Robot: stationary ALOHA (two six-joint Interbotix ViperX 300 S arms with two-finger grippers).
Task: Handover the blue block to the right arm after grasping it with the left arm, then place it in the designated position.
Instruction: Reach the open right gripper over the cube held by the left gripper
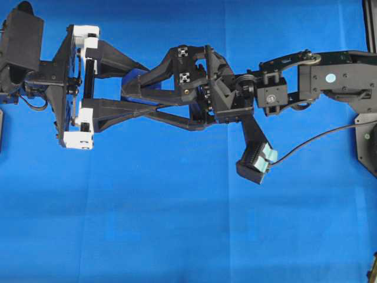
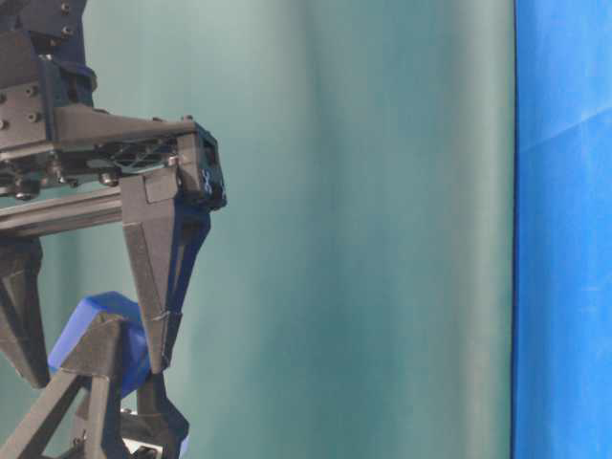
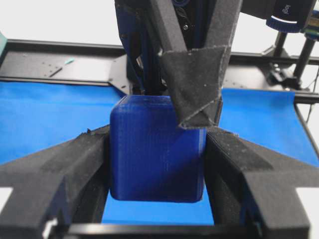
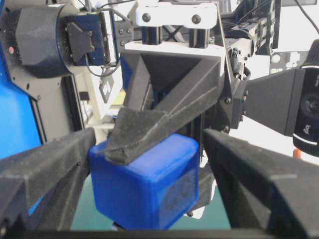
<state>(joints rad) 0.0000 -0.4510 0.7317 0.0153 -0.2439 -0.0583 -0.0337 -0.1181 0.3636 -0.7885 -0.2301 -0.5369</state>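
block (image 3: pixel 157 149), navy blue, sits clamped between the left gripper (image 3: pixel 157 144) fingers; right gripper (image 4: pixel 149 164) straddles it, jaws wide, not gripping.

Small dark navy-blue plastic cube with rounded edges (image 3: pixel 157 149), layer lines on its faces. Clamped upright between the left gripper (image 3: pixel 157 144) fingers, off the cloth. The right arm's black two-fingered gripper (image 4: pixel 149 164) straddles it, one finger on either side, jaws wide, gap visible on its right side.

Black left claw (image 1: pixel 154 95) with white pieces, black right claw (image 1: pixel 131 104) with mint-green pieces, thin black cable (image 1: pixel 321 137)
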